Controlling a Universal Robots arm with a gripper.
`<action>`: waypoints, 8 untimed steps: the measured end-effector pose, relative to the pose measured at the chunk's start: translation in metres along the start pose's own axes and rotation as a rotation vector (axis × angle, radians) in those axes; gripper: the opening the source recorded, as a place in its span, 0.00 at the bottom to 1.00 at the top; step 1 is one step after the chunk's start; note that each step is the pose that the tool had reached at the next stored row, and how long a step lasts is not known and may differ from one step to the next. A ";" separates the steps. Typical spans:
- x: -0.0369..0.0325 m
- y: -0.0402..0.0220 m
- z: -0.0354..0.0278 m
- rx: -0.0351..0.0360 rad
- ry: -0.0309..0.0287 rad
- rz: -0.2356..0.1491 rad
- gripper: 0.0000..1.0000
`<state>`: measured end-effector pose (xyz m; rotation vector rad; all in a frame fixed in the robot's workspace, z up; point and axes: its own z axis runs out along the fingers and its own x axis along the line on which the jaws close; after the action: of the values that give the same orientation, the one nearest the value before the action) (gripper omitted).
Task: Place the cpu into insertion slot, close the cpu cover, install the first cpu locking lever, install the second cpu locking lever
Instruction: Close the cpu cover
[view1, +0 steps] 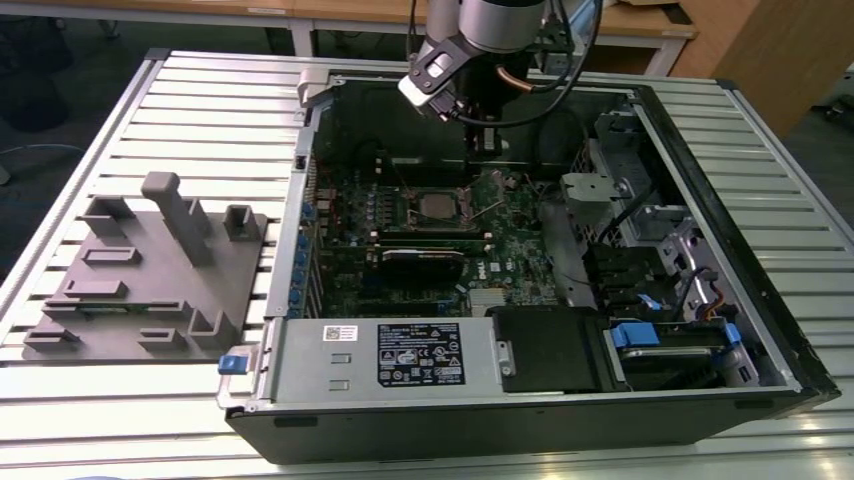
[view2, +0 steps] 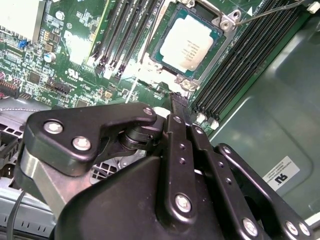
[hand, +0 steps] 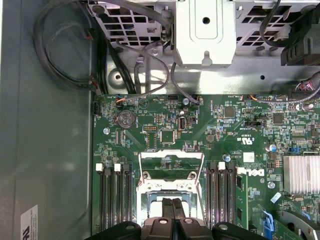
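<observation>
Exterior view, position: the gripper (view1: 470, 180) hangs inside the open computer case (view1: 747, 200), just above the board where the cpu (view1: 434, 205) lies.
Exterior view, surroundings: the power supply box (view1: 387, 355) fills the near end of the case. A grey moulded tray (view1: 147, 270) sits on the slatted table (view1: 200, 110) at the exterior view's left, well apart and no hindrance.
Second wrist view, chip: the cpu sits flat in the insertion slot (view2: 156, 50) with its top bare, so placing looks done and closing the cover is likely the step in hand.
Second wrist view, pincer: the fingers are clenched together with nothing between them, and the tip is just beside a corner of the slot.
Second wrist view, hazards: the memory slots (view2: 235, 75) run close beside the tip, and a thin locking lever (view2: 265, 12) leads off from the slot's far corner. The tip should snag neither.
First wrist view, cover: the cpu cover (hand: 171, 154) appears swung up and open, just beyond the fingertips.
First wrist view, doing it well: press the middle of the frame's top bar and follow its hinge arc gently, so the cut-out settles around the chip.
First wrist view, around: cables (hand: 60, 50) and a metal bracket (hand: 205, 30) lie beyond the board, and a heat sink (hand: 301, 174) stands to one side.
</observation>
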<state>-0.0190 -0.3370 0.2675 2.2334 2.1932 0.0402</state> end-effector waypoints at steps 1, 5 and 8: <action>0.0000 0.0010 0.0001 -0.0001 0.0001 0.000 0.11; 0.0001 0.0055 0.0002 -0.0002 0.0003 0.000 0.11; 0.0002 0.0072 0.0003 -0.0001 0.0002 0.000 0.11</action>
<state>-0.0117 -0.3369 0.2673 2.2335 2.1931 0.0406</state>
